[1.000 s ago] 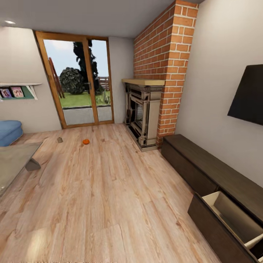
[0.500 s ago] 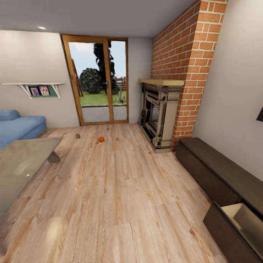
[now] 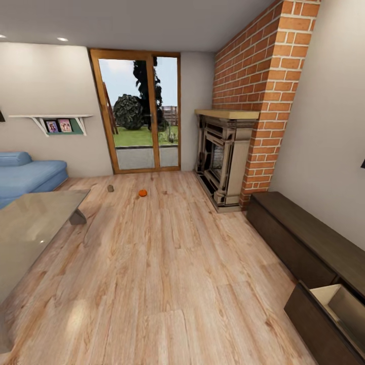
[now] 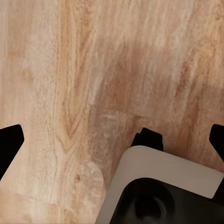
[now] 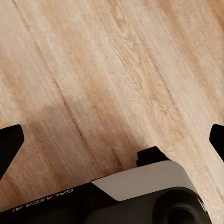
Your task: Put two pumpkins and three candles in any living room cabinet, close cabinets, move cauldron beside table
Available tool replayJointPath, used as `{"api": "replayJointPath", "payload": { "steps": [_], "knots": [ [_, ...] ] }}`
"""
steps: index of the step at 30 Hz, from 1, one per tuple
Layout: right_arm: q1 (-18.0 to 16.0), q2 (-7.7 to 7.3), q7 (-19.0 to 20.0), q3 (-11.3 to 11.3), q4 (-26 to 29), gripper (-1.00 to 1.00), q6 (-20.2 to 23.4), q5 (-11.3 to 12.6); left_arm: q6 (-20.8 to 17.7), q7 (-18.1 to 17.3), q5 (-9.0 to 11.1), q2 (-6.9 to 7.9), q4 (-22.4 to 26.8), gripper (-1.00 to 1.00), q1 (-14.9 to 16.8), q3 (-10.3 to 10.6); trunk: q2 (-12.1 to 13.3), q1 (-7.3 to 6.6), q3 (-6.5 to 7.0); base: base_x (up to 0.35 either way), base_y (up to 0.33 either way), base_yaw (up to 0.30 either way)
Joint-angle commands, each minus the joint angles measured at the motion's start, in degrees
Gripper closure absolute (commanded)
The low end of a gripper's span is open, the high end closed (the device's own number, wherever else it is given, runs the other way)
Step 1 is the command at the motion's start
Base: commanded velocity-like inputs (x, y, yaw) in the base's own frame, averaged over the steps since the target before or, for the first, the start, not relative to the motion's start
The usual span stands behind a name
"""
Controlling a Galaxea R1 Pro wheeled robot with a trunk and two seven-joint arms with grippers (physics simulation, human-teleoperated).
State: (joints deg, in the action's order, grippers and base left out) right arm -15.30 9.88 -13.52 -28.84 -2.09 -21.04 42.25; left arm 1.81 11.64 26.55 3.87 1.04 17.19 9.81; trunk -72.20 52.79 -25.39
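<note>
One small orange pumpkin (image 3: 143,193) lies on the wooden floor far ahead, near the glass door. A small grey-brown stub (image 3: 110,188) sits on the floor to its left; I cannot tell if it is a candle. The long dark brown cabinet (image 3: 299,235) runs along the right wall, with one drawer (image 3: 332,309) pulled out and showing its pale inside. The glossy grey table (image 3: 30,228) is at the left. The cauldron is out of view. My left gripper (image 4: 112,140) and right gripper (image 5: 112,140) hang over bare floor, fingers wide apart and holding nothing.
A brick chimney with a fireplace (image 3: 223,157) stands at the back right. A blue sofa (image 3: 25,175) sits behind the table, under a wall shelf (image 3: 50,121). The glass patio door (image 3: 139,116) closes the far wall. Part of my own body (image 4: 163,186) shows below the left gripper.
The camera has turned left: the sofa, shelf and table have come further into view, and the dark screen on the right wall has almost slid out. Nothing on the floor has moved.
</note>
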Motion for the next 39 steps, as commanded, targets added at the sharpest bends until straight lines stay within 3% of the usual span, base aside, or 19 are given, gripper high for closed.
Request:
{"api": "replayJointPath", "payload": {
  "steps": [1, 14, 16, 23, 30, 39],
  "knots": [
    [-0.08, 0.05, -0.06, -0.43, -0.2, -1.0, -0.23, 0.28, 0.12, 0.14, 0.52, 0.0, -0.01, -1.0, 0.02, 0.5, -0.04, 0.0, -0.06, 0.0, 0.0, 0.0],
    [-0.08, 0.07, -0.03, -0.43, -0.2, -1.0, -0.24, 0.19, 0.48, 0.0, 0.45, -0.13, -0.04, -1.0, -0.04, 0.43, -0.04, 0.0, -0.06, 0.0, 0.0, 0.0],
    [-0.08, 0.12, -0.02, -0.43, -0.2, -1.0, -0.24, 0.14, 1.8, -0.06, 0.11, -0.99, 0.06, -1.0, -0.05, 0.35, -0.04, 0.0, -0.06, 0.0, 0.0, 0.0],
    [-0.08, 0.12, -0.02, -0.43, -0.2, -1.0, -0.23, 0.11, 6.44, -0.04, 0.48, -1.79, 0.12, -1.0, -0.05, 0.33, -0.04, 0.0, -0.06, 0.0, 0.0, 0.0],
    [-0.08, 0.12, -0.02, -0.43, -0.2, -1.0, -0.23, 0.11, 5.93, -0.05, 0.45, -2.17, -0.12, -1.0, -0.05, 0.36, -0.04, 0.0, -0.06, 0.031, 0.0, 0.0],
    [-0.08, 0.12, -0.01, -0.43, -0.2, -1.0, -0.23, 0.11, 6.05, -0.05, 0.71, -2.12, -0.16, -1.0, -0.05, 0.22, -0.04, 0.0, -0.06, 0.287, 0.0, 0.0]
  ]
}}
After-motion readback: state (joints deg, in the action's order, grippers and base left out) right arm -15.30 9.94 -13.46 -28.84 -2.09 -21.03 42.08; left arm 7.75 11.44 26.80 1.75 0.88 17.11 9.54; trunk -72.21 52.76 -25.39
